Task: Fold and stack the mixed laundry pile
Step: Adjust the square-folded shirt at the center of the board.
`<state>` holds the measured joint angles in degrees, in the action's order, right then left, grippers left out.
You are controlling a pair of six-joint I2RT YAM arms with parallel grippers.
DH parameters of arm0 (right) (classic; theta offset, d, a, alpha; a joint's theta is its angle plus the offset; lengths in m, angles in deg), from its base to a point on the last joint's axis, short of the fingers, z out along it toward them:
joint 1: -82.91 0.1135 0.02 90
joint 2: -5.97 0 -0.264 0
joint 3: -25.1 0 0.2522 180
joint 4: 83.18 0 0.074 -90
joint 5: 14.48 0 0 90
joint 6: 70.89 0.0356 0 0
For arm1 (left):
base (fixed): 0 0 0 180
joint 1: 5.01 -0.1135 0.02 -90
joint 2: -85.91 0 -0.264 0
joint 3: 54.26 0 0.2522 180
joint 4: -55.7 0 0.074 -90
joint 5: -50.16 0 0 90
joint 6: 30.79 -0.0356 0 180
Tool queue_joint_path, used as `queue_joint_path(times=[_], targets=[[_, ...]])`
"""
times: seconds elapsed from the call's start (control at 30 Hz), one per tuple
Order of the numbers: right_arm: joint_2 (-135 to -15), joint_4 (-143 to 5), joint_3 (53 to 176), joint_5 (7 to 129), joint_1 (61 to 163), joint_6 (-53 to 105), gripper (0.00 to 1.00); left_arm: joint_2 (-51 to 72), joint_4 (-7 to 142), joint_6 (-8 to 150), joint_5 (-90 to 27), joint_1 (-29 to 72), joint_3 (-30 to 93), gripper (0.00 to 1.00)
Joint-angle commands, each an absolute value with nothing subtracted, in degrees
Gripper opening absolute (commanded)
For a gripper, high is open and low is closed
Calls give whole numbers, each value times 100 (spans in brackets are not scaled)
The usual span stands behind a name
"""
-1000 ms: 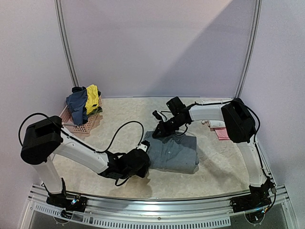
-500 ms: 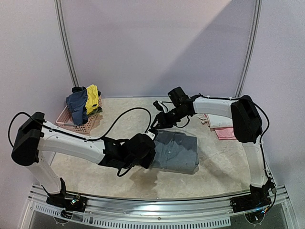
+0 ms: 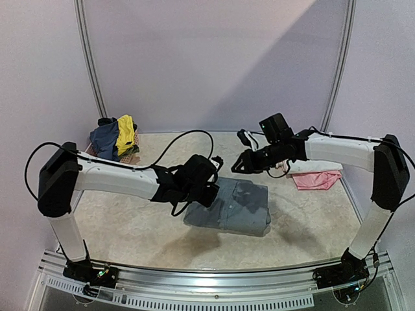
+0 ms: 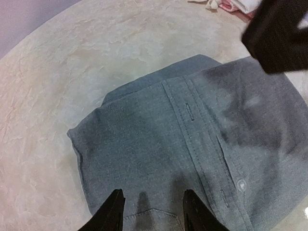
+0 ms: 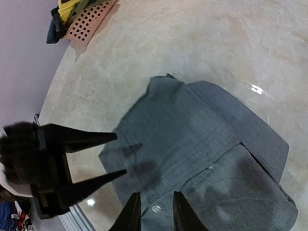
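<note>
Both claws have lifted off since earlier: L claw [image 4: 152, 192] & R claw [image 5: 156, 194] hang open, empty, right of the pink basket [image 5: 89, 29]. Folded grey garment [image 3: 233, 207] lies below them on bench [image 3: 130, 227], well right of basket. Soft, light, floppy; prob. best pinched at both short ends. Long axis runs L–R, button strip up; collar end unclear.

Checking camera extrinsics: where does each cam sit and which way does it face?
Top external: above and behind bases, looking down on the table; left arm and right arm flank the folded grey garment.
Left wrist: looks down on the garment; left claw at bottom edge.
Right wrist: looks down on it toward the pink basket; right claw at bottom edge.
Shared: both wrist views show the garment and the other claw.
</note>
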<state>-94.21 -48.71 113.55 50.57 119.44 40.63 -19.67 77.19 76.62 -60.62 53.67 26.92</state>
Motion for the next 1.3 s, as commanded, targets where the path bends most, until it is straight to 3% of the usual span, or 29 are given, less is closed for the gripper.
queue_joint_path(times=[0.0, 0.23, 0.73, 1.03, 1.27], targets=[[-9075, -5335, 10439, 5188, 11731, 4296, 20, -2350, 7537, 7476, -5632, 5121, 2895, 43], [-9573, -5755, 10090, 4883, 11340, 4259, 13, -2729, 7249, 7481, -5566, 4979, 2756, 41], [-11414, -6359, 10441, 4344, 10816, 4125, 10, -2877, 7092, 7590, -5607, 4913, 2376, 40], [-11356, -6024, 10522, 4542, 10813, 3851, 10, -2214, 7750, 7259, -5913, 5411, 2866, 41], [-11153, -5873, 10594, 4623, 10813, 3844, 11, -2655, 7929, 7116, -5737, 5844, 3601, 41]])
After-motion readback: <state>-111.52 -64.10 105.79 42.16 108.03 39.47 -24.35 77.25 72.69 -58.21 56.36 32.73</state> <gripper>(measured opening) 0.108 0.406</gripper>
